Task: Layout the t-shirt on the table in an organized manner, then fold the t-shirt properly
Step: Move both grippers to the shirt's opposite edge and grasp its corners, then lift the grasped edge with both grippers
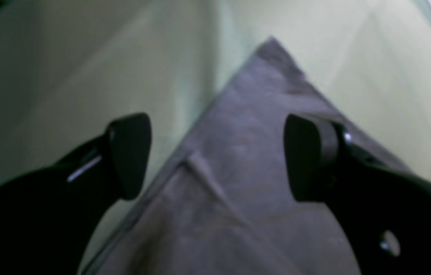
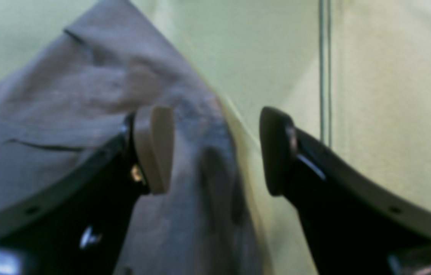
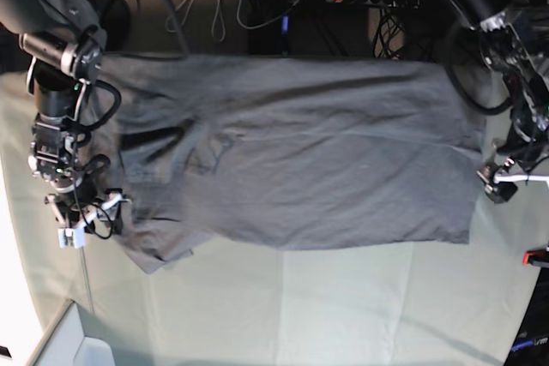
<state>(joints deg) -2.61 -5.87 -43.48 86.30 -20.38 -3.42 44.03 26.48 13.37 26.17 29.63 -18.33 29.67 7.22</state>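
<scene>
Both pairs of fingers stand apart and hold nothing. The left gripper (image 1: 215,156) hovers over a bottom corner of the t-shirt (image 3: 292,160), and the right gripper (image 2: 215,151) straddles a rumpled sleeve edge. The shirt lies spread across the table (image 3: 300,306), its collar toward the right arm, creased there.

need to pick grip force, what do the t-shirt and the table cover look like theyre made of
The t-shirt: soft matte knit, probably cotton. It lies limp with shallow wrinkles and a stitched hem, without any shine.

The table: covered in a pale grey-green woven-looking cloth, matte, with faint straight crease lines as if it had been folded. What lies under the cloth cannot be told.
</scene>
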